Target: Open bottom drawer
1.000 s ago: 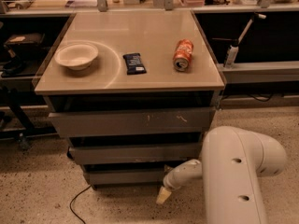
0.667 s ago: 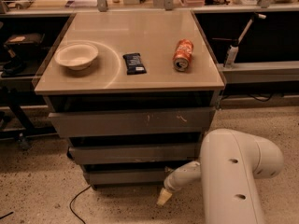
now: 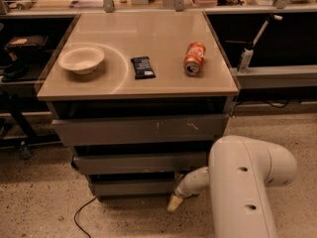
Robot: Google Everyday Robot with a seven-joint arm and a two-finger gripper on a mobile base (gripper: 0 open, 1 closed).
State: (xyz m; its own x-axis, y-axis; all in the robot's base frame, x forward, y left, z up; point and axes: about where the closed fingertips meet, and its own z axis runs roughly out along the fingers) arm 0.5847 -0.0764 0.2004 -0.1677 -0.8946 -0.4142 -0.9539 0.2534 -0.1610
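your bottom drawer (image 3: 132, 187) is the lowest and narrowest grey front in the cabinet, just above the speckled floor (image 3: 44, 202). its face is plain and flat. you can't tell from here whether it is pulled out at all.

the gripper (image 3: 173, 203) is at the lower right corner of the bottom drawer, its tan tip slanting down and left toward the floor. you can't tell whether the claw is apart or together, or whether it touches the front. the white arm (image 3: 242, 182) bulks to the right of the bottom drawer.

directly above the bottom drawer is the middle drawer (image 3: 141, 162), and above that the top drawer (image 3: 141, 129), with pale scratches on its front. higher still is the tabletop (image 3: 148, 31): a bowl (image 3: 81, 59) up and to the left of the bottom drawer, a dark snack bar (image 3: 142, 67) straight above it, an orange can (image 3: 194, 58) on its side up and to the right. a black cable (image 3: 81, 214) trails on the floor just left of and below the bottom drawer.
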